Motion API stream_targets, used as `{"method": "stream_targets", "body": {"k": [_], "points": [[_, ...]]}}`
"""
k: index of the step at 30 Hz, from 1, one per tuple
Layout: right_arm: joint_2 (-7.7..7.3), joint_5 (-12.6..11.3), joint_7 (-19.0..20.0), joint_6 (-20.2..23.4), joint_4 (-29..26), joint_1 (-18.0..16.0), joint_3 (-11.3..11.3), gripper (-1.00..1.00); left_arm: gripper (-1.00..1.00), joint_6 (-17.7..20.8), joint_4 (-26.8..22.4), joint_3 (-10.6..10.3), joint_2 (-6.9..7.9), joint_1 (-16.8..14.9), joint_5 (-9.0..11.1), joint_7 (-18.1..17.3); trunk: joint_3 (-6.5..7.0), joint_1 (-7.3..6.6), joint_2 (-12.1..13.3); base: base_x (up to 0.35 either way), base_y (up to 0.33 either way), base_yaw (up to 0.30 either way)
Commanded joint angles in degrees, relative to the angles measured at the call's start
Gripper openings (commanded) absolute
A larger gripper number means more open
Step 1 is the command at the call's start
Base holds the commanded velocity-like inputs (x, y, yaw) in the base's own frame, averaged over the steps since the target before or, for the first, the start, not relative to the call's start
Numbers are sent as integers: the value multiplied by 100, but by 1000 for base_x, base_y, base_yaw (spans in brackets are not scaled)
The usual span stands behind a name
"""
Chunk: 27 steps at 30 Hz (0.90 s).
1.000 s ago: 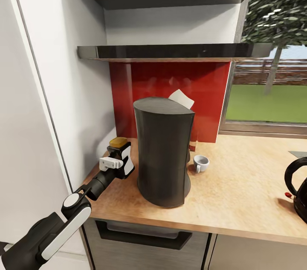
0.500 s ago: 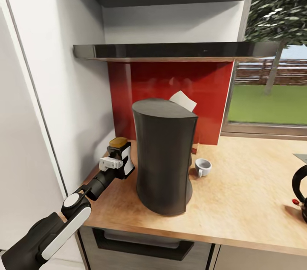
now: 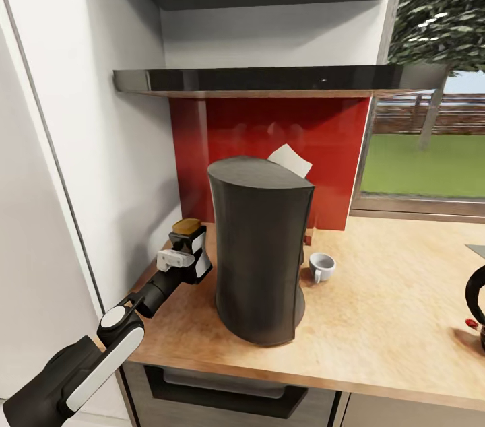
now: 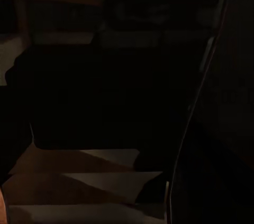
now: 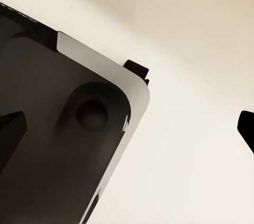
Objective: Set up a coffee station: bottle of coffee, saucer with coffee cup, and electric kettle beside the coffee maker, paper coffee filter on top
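The tall dark coffee maker [image 3: 259, 252] stands on the tan wood countertop [image 3: 391, 306]. A white paper coffee filter [image 3: 291, 161] pokes up at the far edge of its flat top. Just left of it, my left gripper [image 3: 188, 255] is shut on the bottle of coffee [image 3: 187, 227], whose golden cap shows above the fingers, low over the counter. The white coffee cup [image 3: 321, 266] sits on the counter right of the machine. Part of the electric kettle [image 3: 477, 306] shows at the right edge. The black kitchen shelf [image 3: 269, 79] hangs above. The saucer is out of view. My right gripper [image 5: 127, 128] is open over pale floor.
A white wall panel [image 3: 81, 144] stands close on the left of the bottle. A red backsplash [image 3: 269, 144] and a window [image 3: 424, 157] lie behind the counter. A drawer front [image 3: 222, 393] sits below the counter edge. The left wrist view is nearly black.
The head view has shifted slightly, so the kettle sits further toward the right edge. My left gripper holds the bottle in the same spot beside the coffee maker.
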Motion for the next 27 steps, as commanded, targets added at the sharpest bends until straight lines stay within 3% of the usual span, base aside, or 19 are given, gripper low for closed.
{"method": "stream_targets", "body": {"k": [1, 27], "points": [[-1, 46, 23, -14, -2, -3, -49, 100, -100, -2, -8, -20, 7, -8, 40, 45, -8, 0, -4, 2, 0, 0], [-1, 46, 23, -14, -2, -3, -49, 100, -100, -2, -8, -22, 7, -8, 39, 45, -176, 0, -4, 0, 0, 0]]}}
